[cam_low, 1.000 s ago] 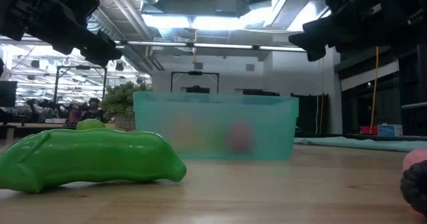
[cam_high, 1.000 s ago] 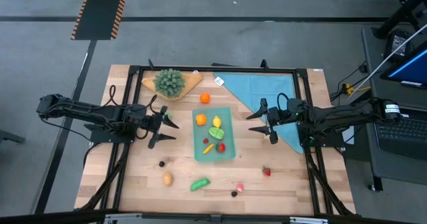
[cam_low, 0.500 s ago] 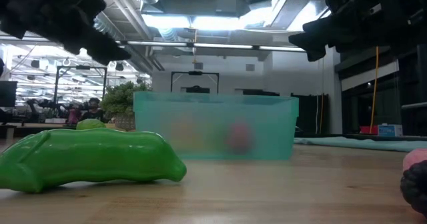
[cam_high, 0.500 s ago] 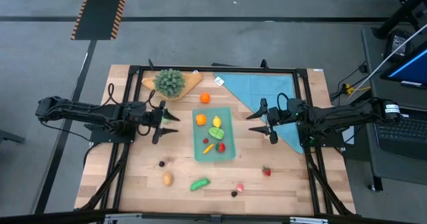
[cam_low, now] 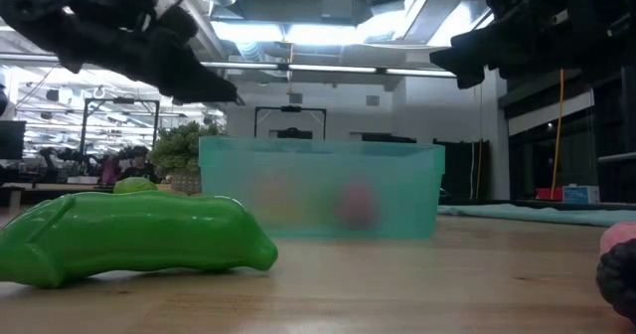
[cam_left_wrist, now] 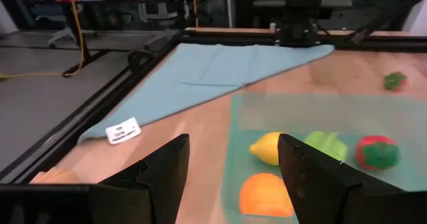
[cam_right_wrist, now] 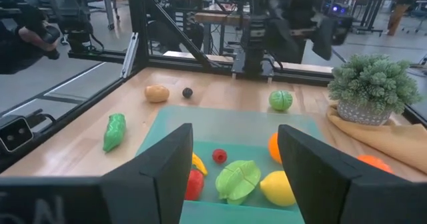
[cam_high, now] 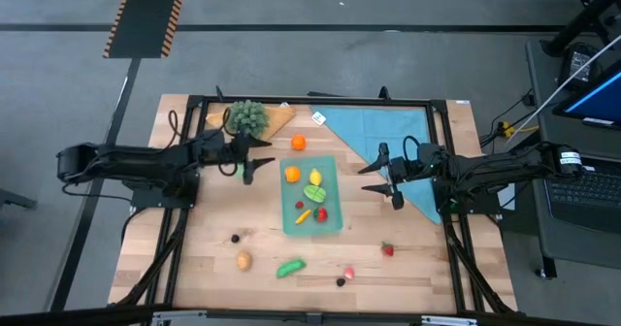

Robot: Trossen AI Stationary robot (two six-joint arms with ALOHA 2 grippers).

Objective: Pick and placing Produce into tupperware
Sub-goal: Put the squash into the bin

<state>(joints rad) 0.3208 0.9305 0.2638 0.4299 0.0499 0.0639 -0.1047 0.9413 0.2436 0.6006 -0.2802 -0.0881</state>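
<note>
Teal translucent plastic tupperware (cam_high: 313, 194) lies between both grippers; left gripper (cam_high: 254, 157) near its corner, jaws spread, empty; right gripper (cam_high: 376, 179) likewise spread, empty.

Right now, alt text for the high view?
A teal tupperware at mid-table holds several toy produce pieces; more lie scattered on the wood. The open left gripper and open right gripper flank it, both empty.
</note>
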